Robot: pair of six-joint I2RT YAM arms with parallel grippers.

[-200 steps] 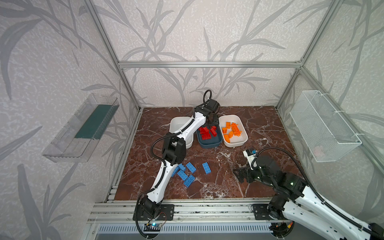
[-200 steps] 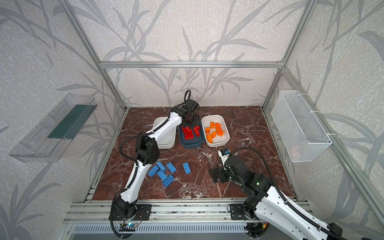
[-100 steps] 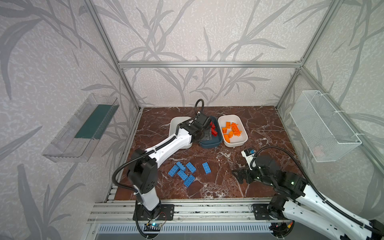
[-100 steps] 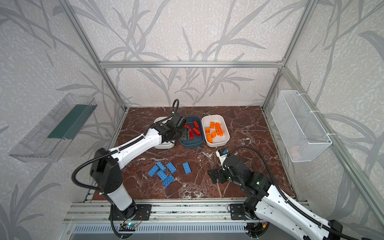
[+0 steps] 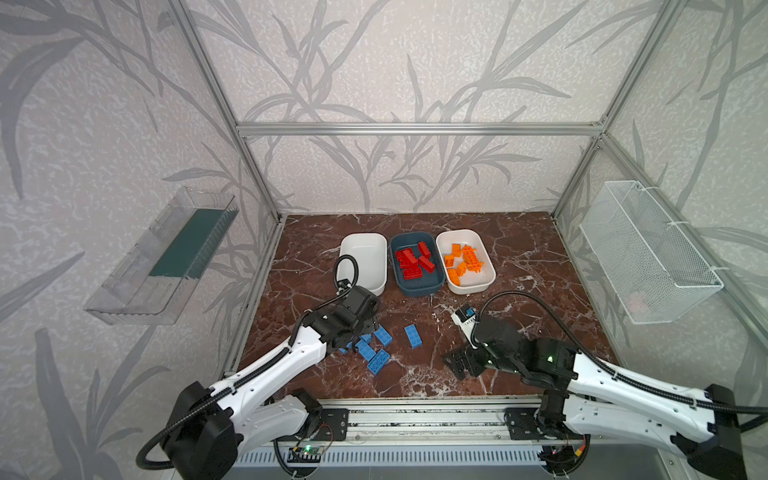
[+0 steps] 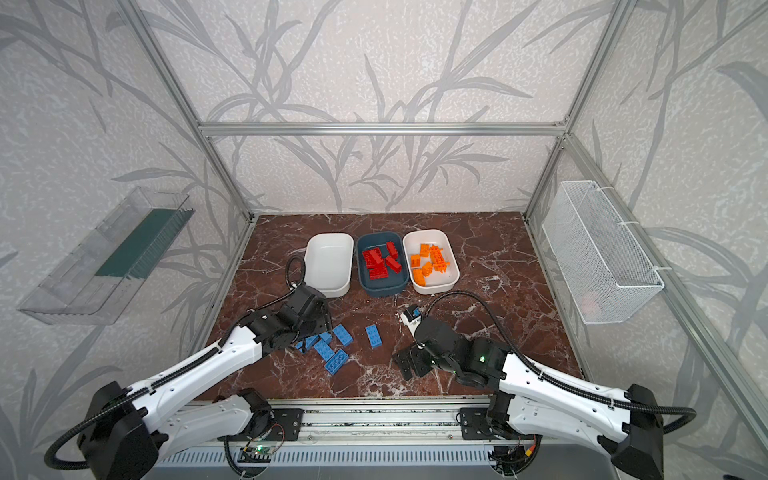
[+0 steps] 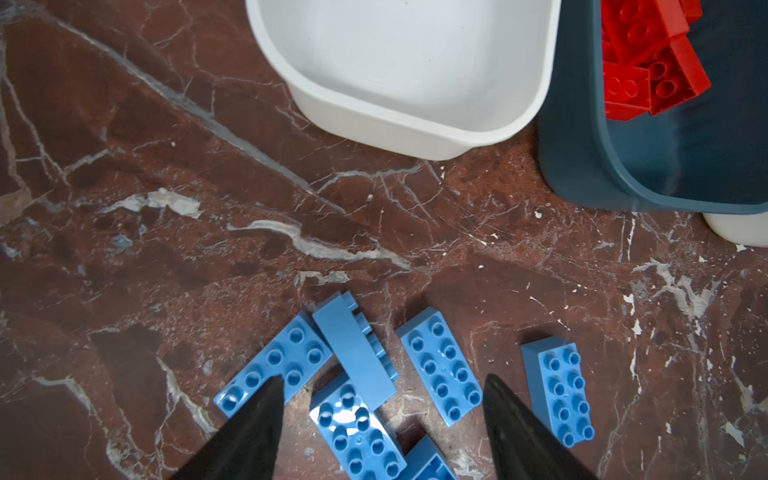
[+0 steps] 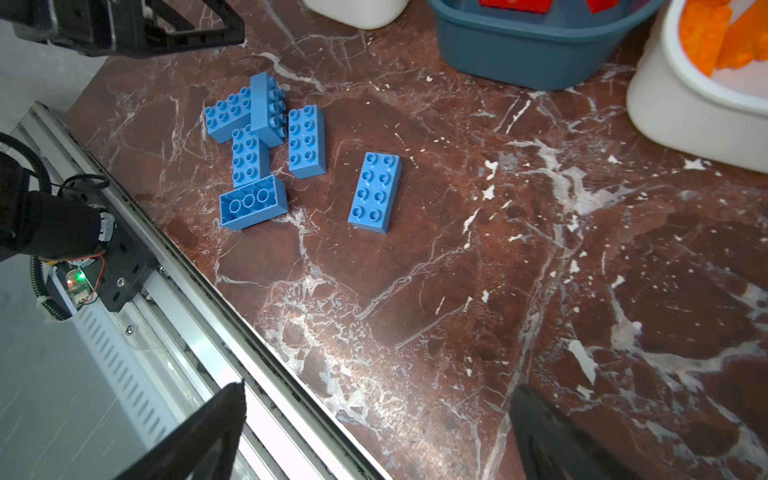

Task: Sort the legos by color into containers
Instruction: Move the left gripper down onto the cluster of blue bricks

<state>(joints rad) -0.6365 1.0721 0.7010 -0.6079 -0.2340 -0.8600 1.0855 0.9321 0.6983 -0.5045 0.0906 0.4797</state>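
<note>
Left pincer (image 7: 384,380): jaws well apart with nothing between them, hanging low over the heap of blue bricks (image 5: 370,347).
Right pincer (image 8: 379,387): spread wide and empty, low near the front edge, well apart from any brick.
Just changed: a second ago the left arm reached out over the teal tub (image 5: 415,290); it has since swung back to the blue heap. The right arm has shifted a little sideways.
Meaning for the task: the red drop-off looks done. Blue is the only colour left loose, so a blue pick-up is probably next.
Blue bricks: five lie close together in the heap, one tipped on its side, one showing its hollow underside. A lone blue brick (image 5: 413,336) lies just beside them.
Containers: three in a row at the back. The empty white tub (image 5: 363,257) is nearest the heap, the teal tub holds the red bricks (image 5: 413,262), and the second white tub (image 5: 473,289) holds the orange bricks (image 5: 463,262).
Surface: glossy red-brown marbled tabletop (image 5: 519,257) with white veins.
Room: aluminium frame (image 5: 415,129) and grey leaf-patterned walls. A clear shelf (image 5: 166,257) hangs on one side, a wire basket (image 5: 648,257) on the other.
</note>
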